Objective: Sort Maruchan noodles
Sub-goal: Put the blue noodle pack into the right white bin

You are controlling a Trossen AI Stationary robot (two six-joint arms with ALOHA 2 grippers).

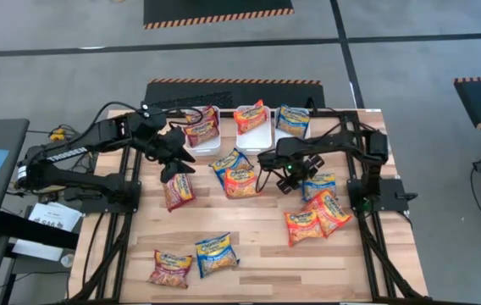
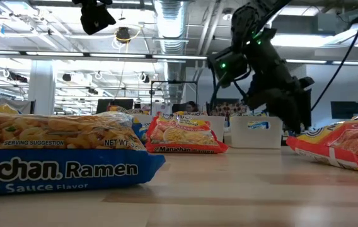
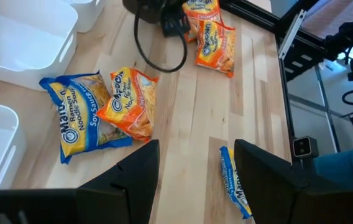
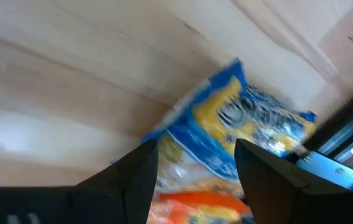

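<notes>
While both arms hang over it, the wooden table stands on grey floor with black mats edged in orange stripes. Beyond it the low view shows an open room with ceiling ducts, strip lights and monitors. Three white bins sit along the far edge, noodles lying on them. Other packets are scattered: two at centre, one maroon at left, several at right, two near. The near blue packet reads "Ramen", "Soy Sauce Flavor", "Serving Suggestion"; a red one reads "Maruchan". The left gripper hovers released above the maroon packet; the right gripper hovers released beside a blue packet.
</notes>
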